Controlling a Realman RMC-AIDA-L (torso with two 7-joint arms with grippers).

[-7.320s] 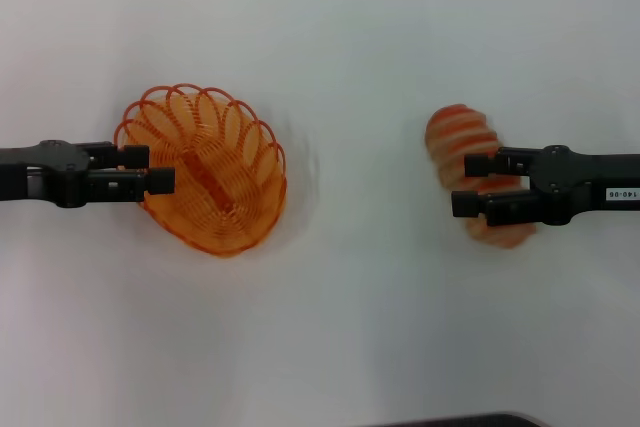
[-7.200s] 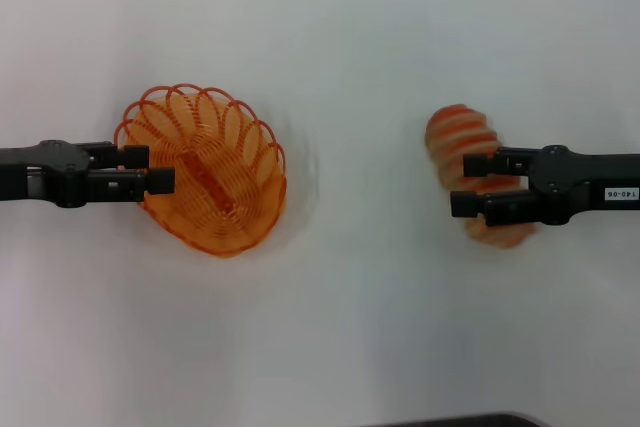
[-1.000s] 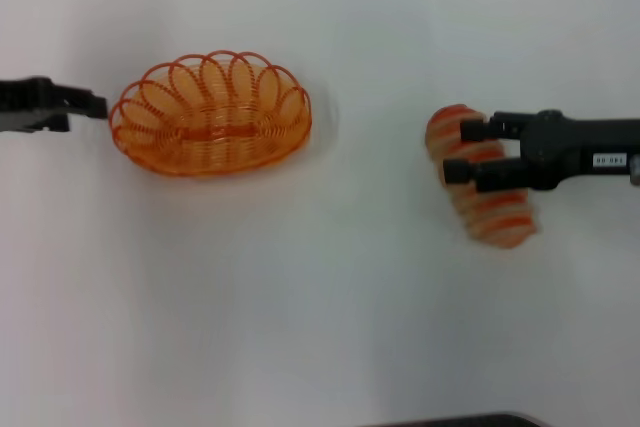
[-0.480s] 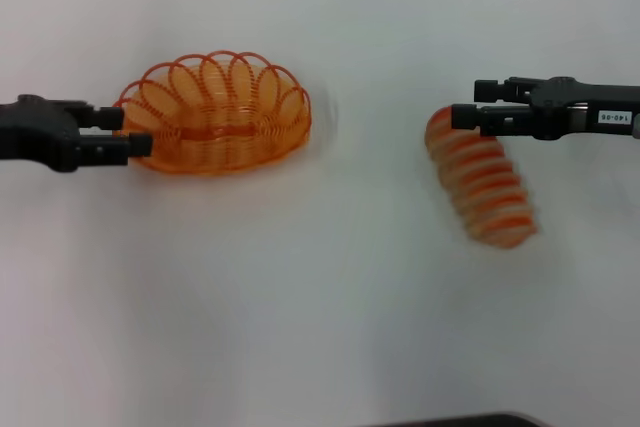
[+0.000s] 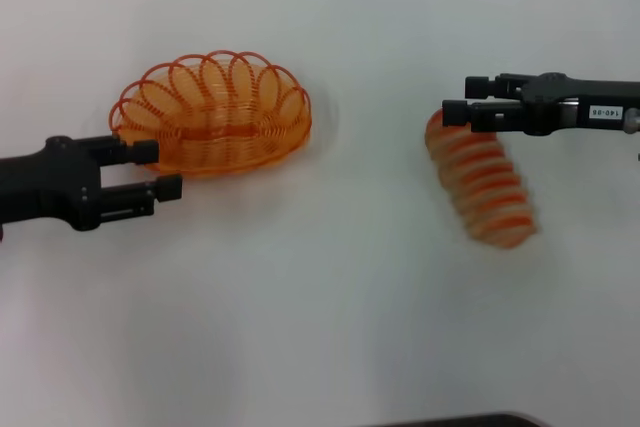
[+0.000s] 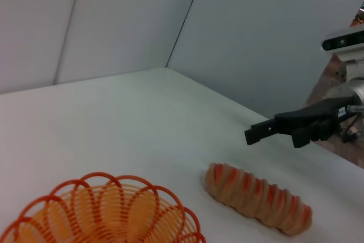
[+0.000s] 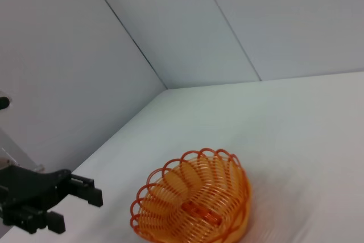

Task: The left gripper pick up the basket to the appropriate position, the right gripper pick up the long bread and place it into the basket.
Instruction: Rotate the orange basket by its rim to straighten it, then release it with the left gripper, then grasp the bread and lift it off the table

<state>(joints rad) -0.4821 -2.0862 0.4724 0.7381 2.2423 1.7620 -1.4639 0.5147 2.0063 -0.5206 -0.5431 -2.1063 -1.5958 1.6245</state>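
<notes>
Jaws on both arms are spread apart and holding nothing right now. On the left gripper (image 5: 158, 170) they sit level over the counter (image 5: 330, 297), with the basket (image 5: 212, 114) just past the far finger, close to its rim but not gripping it as far as I can tell. On the right gripper (image 5: 456, 112) they hover over the far end of the long bread (image 5: 481, 183), which runs from under the jaws back toward the robot at a slant. From the left wrist view that gripper (image 6: 273, 131) looks clearly lifted above the loaf (image 6: 257, 197), so no contact.

Handling guess: the basket looks like woven plastic, very light, springy, see-through walls. I'd pinch one of the rim loops nearest the jaws, one finger inside and one outside. Squeeze too hard and the loops probably flex, and being so light it'll likely skate on the smooth counter if nudged before the jaws close.

The bread looks like a foam or soft plastic prop: light, a bit squashy, ridged on top. Best hold is probably across its narrow width near the middle, so it hangs balanced. Grabbing right at the tip where the jaws are now would likely let it droop or swing, and a basket barely longer than the loaf leaves little room for that.
</notes>
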